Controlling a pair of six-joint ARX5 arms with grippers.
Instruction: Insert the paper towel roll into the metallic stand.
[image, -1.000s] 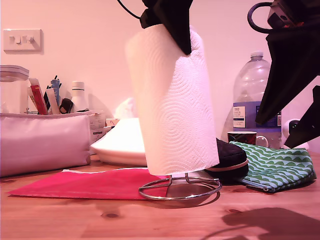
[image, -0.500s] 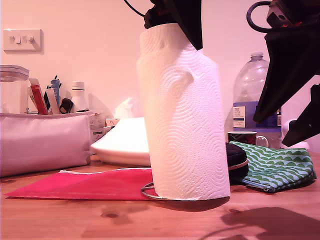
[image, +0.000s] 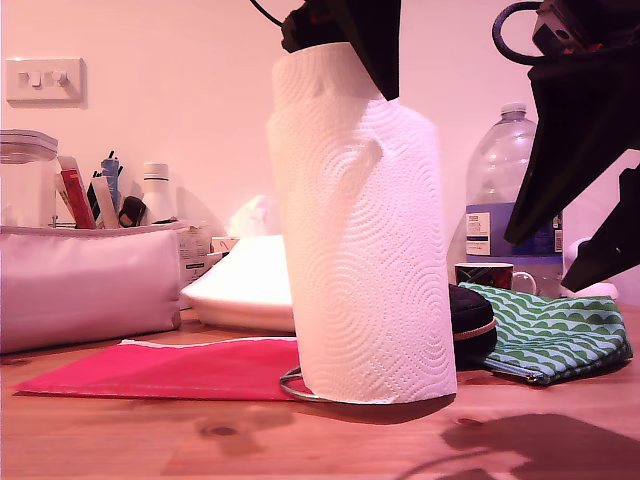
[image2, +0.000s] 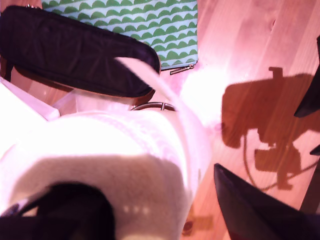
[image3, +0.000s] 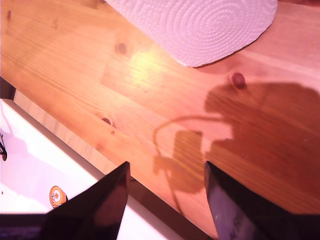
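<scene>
The paper towel roll (image: 362, 230) is soft matt white paper, embossed with swirls and dimples. Beneath it a sliver of the metallic stand (image: 293, 384) shows — thin, shiny chrome wire. The worktop (image: 150, 435) is knotty wood with a warm, smooth sheen. Beside the roll lie a matt red sheet (image: 170, 368), a green-patterned cloth pouch (image: 555, 335) and a clear plastic bottle (image: 505, 200) — glossy.

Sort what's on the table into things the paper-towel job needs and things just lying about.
Needed: paper towel roll, held at its top by my first gripper; metallic stand, only its ring base showing.

Lying about: water bottle, green patterned pouch, red paper, grey case.
</scene>
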